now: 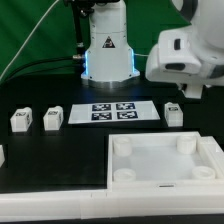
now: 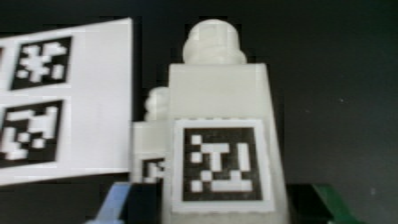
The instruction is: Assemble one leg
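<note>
A leg (image 1: 173, 114), a small white block with a tag, stands to the exterior view's right of the marker board (image 1: 112, 112). My gripper (image 1: 174, 97) hangs above and to the right of it. In the wrist view another leg (image 2: 217, 120) fills the middle, with a round peg at its far end and a tag on its facing side. My gripper (image 2: 222, 208) is closed on that leg, with one finger on each side of it. Two more legs (image 1: 20, 120) (image 1: 52, 118) stand at the exterior view's left.
The large white tray (image 1: 165, 170) with round corner sockets lies in front. Another small white part (image 1: 2, 155) shows at the left edge. The marker board (image 2: 54, 95) lies beside the leg in the wrist view. The robot base (image 1: 108, 50) stands behind.
</note>
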Controlling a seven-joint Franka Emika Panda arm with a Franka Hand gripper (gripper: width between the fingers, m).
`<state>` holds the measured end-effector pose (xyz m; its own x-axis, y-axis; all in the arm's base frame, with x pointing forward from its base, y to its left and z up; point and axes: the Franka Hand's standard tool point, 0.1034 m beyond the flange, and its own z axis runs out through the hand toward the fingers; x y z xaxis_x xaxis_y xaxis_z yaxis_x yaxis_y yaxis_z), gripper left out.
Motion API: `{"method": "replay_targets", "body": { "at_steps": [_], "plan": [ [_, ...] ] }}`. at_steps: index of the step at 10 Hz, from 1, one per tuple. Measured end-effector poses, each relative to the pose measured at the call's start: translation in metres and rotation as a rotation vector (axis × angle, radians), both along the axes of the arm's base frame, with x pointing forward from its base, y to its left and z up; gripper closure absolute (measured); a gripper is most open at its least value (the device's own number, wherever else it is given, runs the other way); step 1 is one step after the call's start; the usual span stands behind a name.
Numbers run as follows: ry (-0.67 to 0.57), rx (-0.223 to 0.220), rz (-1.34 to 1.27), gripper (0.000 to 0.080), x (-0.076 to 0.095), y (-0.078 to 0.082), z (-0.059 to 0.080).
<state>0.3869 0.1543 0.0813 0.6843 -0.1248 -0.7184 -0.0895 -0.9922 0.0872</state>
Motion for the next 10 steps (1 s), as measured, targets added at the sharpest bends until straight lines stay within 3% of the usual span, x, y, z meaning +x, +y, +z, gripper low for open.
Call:
{"method": "replay_targets", "body": {
  "at_steps": [1, 3, 5, 7, 10],
  "plan": [
    [-0.016, 0.004, -0.005, 0.0507, 0.005, -0.005, 0.007],
    [-0.055, 0.008, -0.001, 0.0507, 0.005, -0.001, 0.002],
    [-0.249, 0.017, 0.002, 0.0506, 0.019, 0.004, -0.002],
    [-0.412, 0.031, 0.013, 0.0506, 0.018, 0.007, 0.000],
    [-0.682, 0.093, 0.058, 0.0506, 0.057, -0.002, 0.018]
  ]
}}
